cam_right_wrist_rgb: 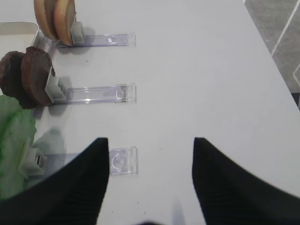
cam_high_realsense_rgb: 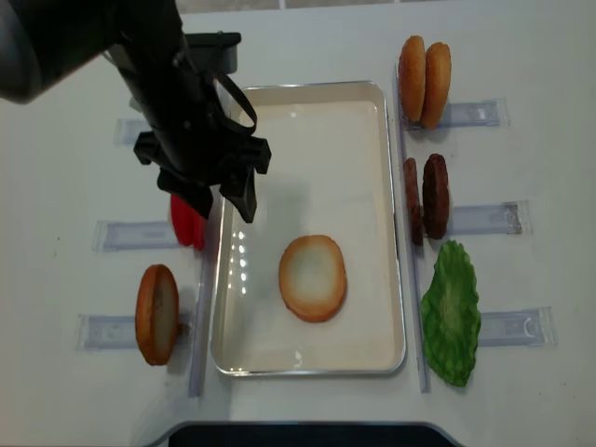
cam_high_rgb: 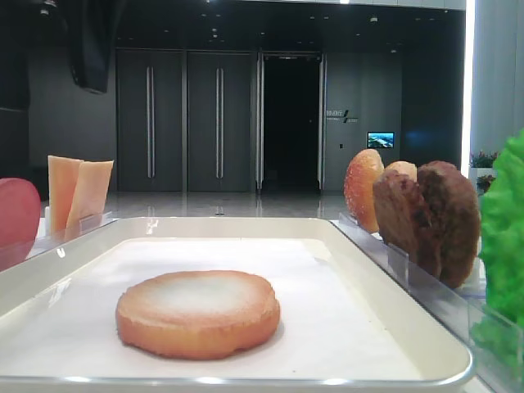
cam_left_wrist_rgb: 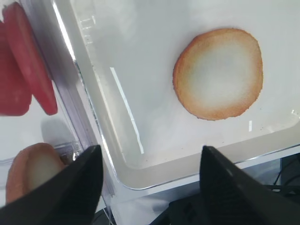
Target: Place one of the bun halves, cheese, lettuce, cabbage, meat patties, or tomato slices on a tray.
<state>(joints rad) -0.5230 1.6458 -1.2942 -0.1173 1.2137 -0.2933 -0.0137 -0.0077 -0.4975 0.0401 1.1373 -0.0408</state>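
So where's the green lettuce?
In the overhead view the lettuce sits on the right side, just outside the tray, right below the two patties.

We see a white table (cam_high_realsense_rgb: 56, 372) carrying the cream tray (cam_high_realsense_rgb: 307, 367) at centre, with clear plastic holders (cam_high_realsense_rgb: 484, 217) flanking both sides.

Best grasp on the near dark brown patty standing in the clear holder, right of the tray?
Pinch the dark brown rough patty across its two flat faces, coming straight down on its top edge. It stands on edge in the clear plastic holder, rim up, with a second patty close beside it.
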